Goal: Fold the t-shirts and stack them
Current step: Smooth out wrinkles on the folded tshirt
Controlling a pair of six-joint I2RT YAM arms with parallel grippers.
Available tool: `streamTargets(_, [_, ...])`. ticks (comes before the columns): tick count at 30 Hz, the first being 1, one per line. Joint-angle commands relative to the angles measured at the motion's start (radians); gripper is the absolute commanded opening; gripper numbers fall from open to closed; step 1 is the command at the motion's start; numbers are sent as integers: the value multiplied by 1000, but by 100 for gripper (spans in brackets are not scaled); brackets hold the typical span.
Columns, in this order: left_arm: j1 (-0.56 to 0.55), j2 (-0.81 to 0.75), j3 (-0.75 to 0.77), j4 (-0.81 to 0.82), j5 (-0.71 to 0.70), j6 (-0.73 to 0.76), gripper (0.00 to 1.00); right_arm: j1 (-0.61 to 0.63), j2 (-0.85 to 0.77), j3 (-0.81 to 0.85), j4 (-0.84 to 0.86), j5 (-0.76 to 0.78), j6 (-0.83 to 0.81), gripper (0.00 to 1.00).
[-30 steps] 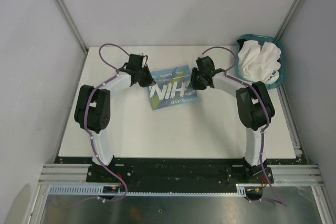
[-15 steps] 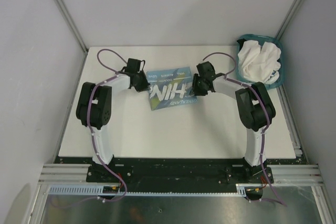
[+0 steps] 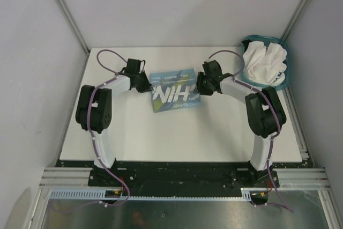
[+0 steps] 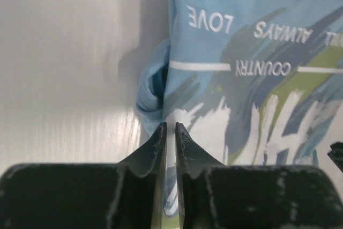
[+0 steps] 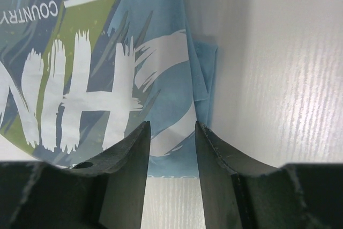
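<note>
The folded light blue t-shirt [image 3: 174, 90] lies on the white table [image 3: 177, 132] between the grippers. The left gripper [image 3: 146, 85] is at its left edge with fingers almost pressed together, and I cannot tell whether they pinch cloth. The right gripper [image 3: 199, 86] is over its right edge, jaws spread. Beyond, white t-shirts [image 3: 262, 60] fill a teal basket [image 3: 284, 79].

Print is on the blue t-shirt [image 4: 257, 52] only. Left wrist view, upside down, small white caps: "LOVE", "ALWAYS", then "COUNTRY" set between two white bars. Right wrist view shows "COUNTRY" again plus the cut-off tail "WAYS". Big white brush letters across the middle read "HIN" from overhead. The small line under them overhead possibly ends "ERLAND", too blurry to confirm.
</note>
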Motion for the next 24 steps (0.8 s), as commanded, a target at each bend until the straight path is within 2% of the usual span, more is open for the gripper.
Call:
streamTargets(1, [1,-129,-40,4,70,11,16,-13,-55,11,26,3,4,44])
streamTargets(8, [-1,-196,-122,4,81,9,19,68,-76,0,-67,101,-24,43])
streamTargets(13, [2,-182,-128,5,80,3,31,97,-76,-58,-62,119,-13,42])
streamTargets(24, [13,-90,-68,8,101,-16,47,101,-73,-99,-47,109,-12,41])
